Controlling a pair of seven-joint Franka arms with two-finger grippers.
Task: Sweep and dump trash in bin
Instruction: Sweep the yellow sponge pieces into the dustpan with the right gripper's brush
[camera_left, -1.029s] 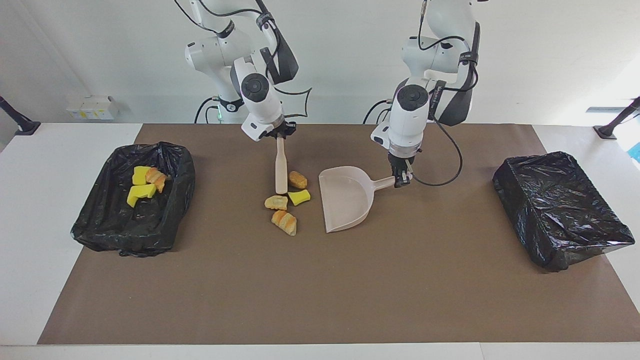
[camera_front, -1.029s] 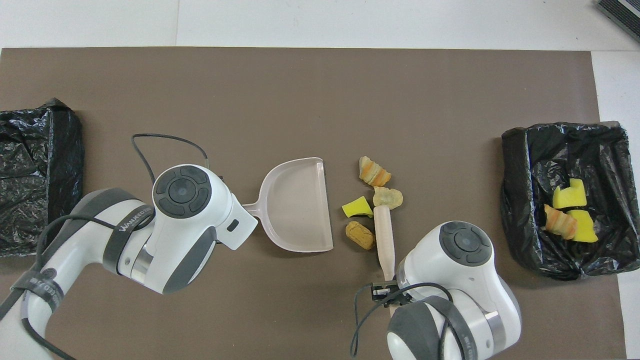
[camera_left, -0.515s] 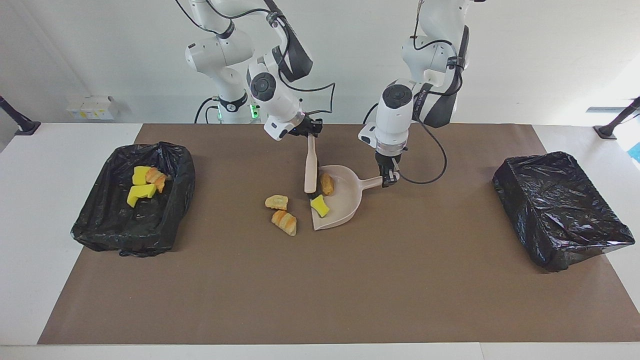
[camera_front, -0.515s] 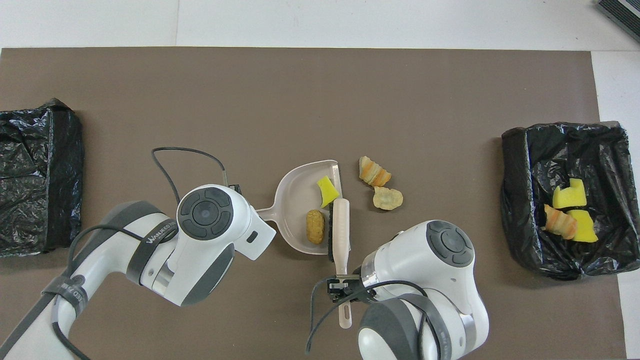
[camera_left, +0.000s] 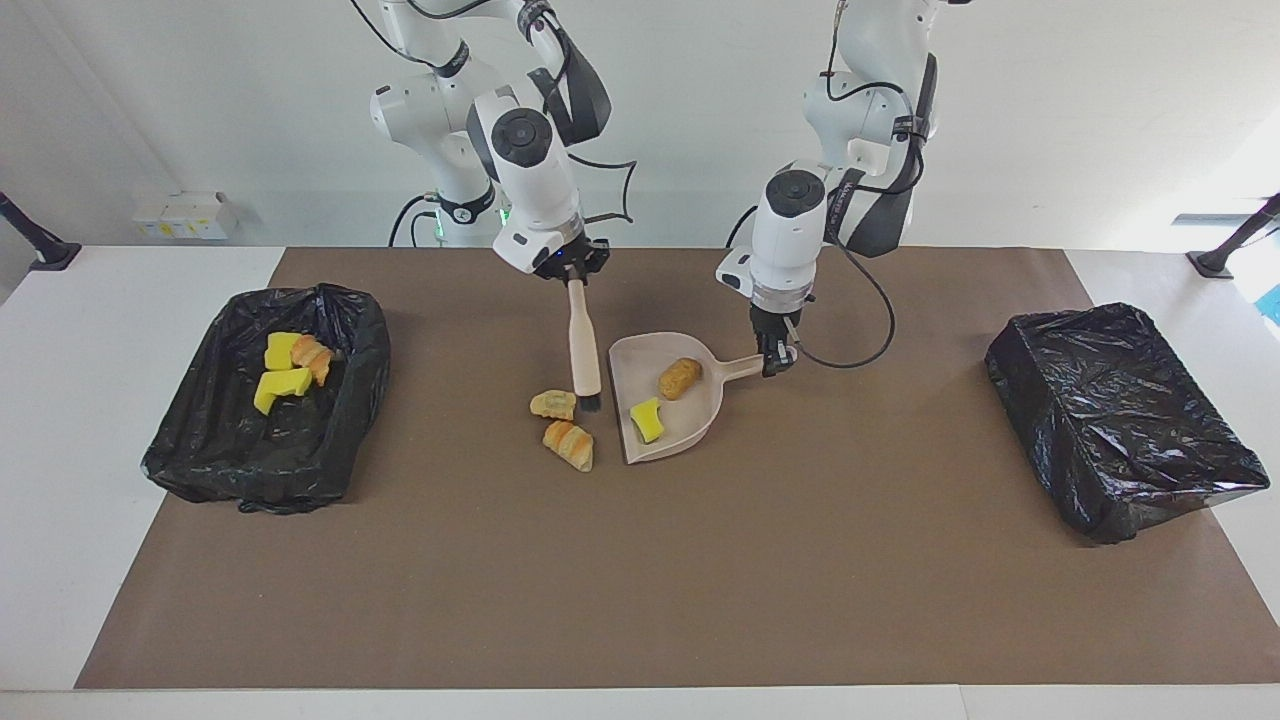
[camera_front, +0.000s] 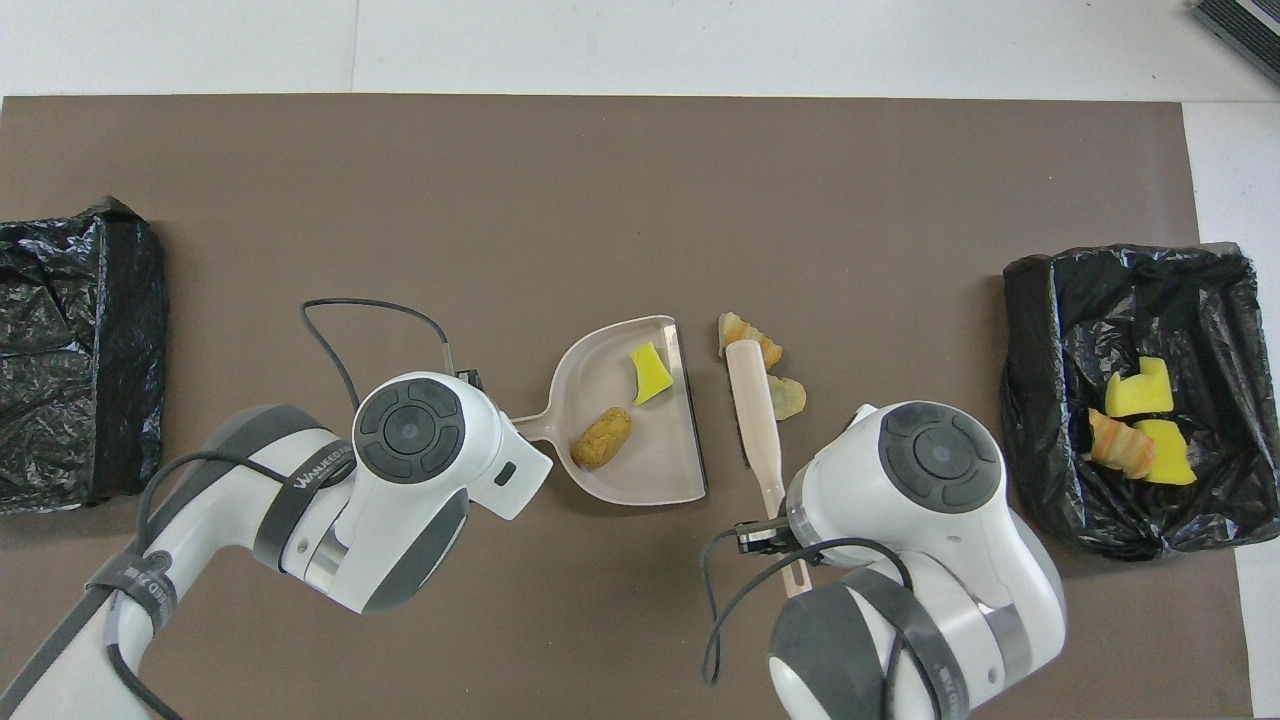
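Two scraps (camera_left: 665, 398) in dustpan (camera_left: 700, 425), two scraps (camera_left: 562, 425) beside brush (camera_left: 583, 345).

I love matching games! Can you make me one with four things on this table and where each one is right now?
Things:
1. beige plastic dustpan
2. long beige brush
3. yellow sponge piece nearest the brush
4. black-lined bin at the left arm's end

Places or states:
A. lying in the dustpan beside a brown lump
B. no trash showing in it
C. handle held by the left gripper
D. hanging from the right gripper, bristles beside two bread-like scraps on the mat

Pairs: 1-C, 2-D, 3-A, 4-B
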